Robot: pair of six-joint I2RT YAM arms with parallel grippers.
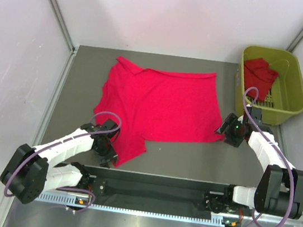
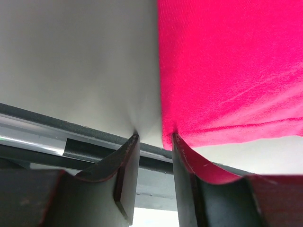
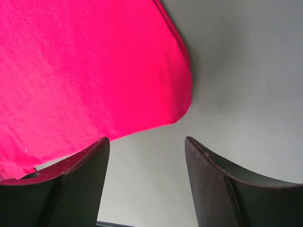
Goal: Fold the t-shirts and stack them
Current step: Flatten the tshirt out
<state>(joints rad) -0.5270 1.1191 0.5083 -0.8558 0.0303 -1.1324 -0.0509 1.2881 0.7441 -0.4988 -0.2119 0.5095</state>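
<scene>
A red t-shirt (image 1: 161, 106) lies spread flat on the grey table. A second red t-shirt (image 1: 258, 75) is crumpled in the yellow-green basket (image 1: 291, 105). My left gripper (image 1: 111, 154) is at the spread shirt's near left corner. In the left wrist view its gripper (image 2: 155, 137) is open by a narrow gap with nothing in it, and the shirt's hem corner (image 2: 166, 142) touches the right fingertip (image 2: 176, 142). My right gripper (image 1: 222, 130) is at the shirt's near right corner. In the right wrist view it (image 3: 147, 139) is wide open and empty, just short of the corner (image 3: 177, 111).
The basket stands at the far right of the table against the white wall. A black rail (image 1: 153, 184) runs along the near edge between the arm bases and shows in the left wrist view (image 2: 94, 146). White walls close in the left, back and right.
</scene>
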